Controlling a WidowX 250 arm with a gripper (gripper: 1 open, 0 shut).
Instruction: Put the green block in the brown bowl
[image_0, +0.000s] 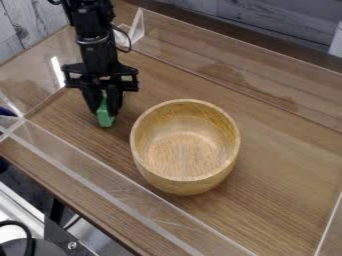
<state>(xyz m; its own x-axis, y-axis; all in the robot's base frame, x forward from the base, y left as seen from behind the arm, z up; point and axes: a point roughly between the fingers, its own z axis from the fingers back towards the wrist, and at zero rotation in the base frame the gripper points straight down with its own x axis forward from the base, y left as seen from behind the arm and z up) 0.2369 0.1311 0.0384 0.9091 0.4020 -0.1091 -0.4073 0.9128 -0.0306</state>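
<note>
Green block pinched in the closed claw.

A brown wood-grain counter fills the view, edged by low clear walls. A round tan brown bowl sits on it near the middle. Just beside the bowl, to its left, a green block touches the counter with its lower end.

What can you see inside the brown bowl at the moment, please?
The brown bowl shows only its bare wood-grain floor and far inner wall; nothing lies in it. Its near rim hides the near inner wall. The green block is outside, clamped in the tool.
</note>
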